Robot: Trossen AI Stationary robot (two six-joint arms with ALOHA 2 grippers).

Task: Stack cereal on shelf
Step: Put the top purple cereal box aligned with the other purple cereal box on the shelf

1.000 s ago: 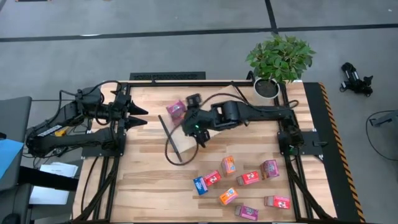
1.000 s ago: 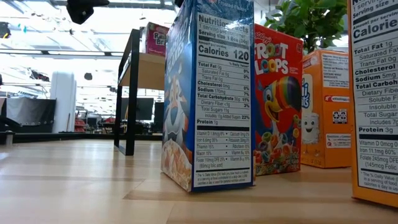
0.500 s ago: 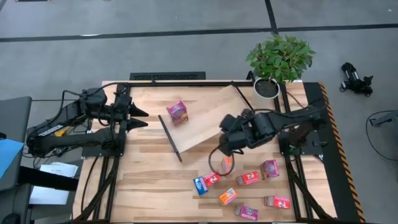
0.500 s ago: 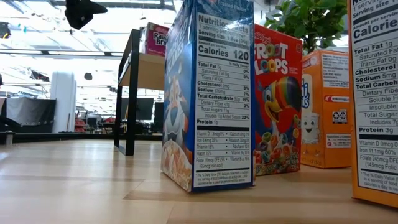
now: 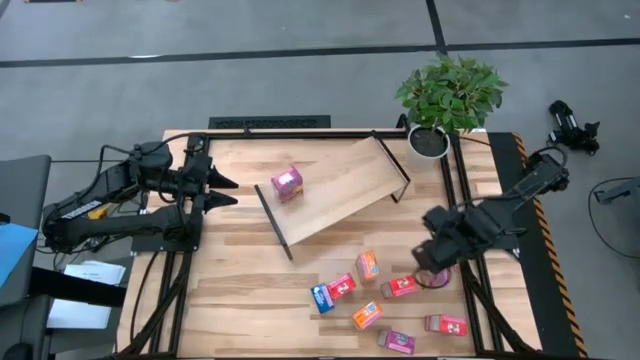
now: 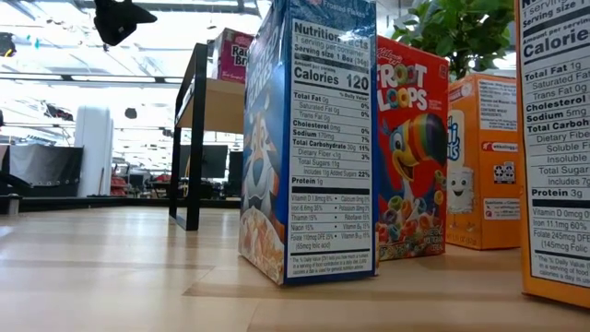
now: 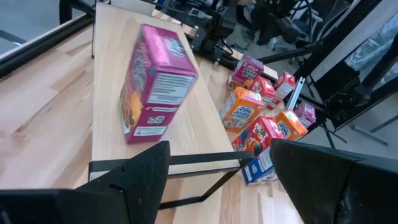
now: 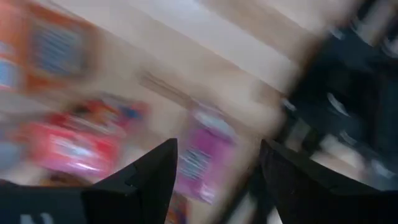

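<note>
Landmark: the shelf (image 5: pixel 335 190), a light-wood board with thin black end brackets, is lying tilted across the middle of the wooden table (image 5: pixel 230 290).
Nearest boxes: a magenta box (image 5: pixel 397 342) and a red box (image 5: pixel 447 324) are sitting farthest from the shelf, at the table's front edge.
Middle cluster: an orange box (image 5: pixel 366 316), the blue box (image 5: pixel 321 298), a red Froot Loops box (image 5: pixel 342 286) and another red box (image 5: pixel 399 286) are standing well in front of the shelf; blue and Froot Loops boxes are touching.
Closest floor box: an orange box (image 5: pixel 368 264) is standing just in front of the shelf's front edge.
Right gripper: the right gripper (image 5: pixel 437 258) is hovering in front of the shelf's right end, over a magenta box (image 5: pixel 437 279); its fingers (image 8: pixel 134 177) are standing wide apart, holding nothing.
Shelved cereal: one magenta-pink box (image 5: pixel 287 182) is standing upright on the shelf, toward its left end; in the left wrist view it (image 7: pixel 155 81) is resting on the board.
Left gripper: the left gripper (image 5: pixel 222 189) is waiting just left of the shelf's left bracket, pointing at it, its fingers (image 7: pixel 134 177) spread wide and empty.
Far side: a potted plant (image 5: pixel 449 95) is standing behind the shelf's right end, at the table corner.
</note>
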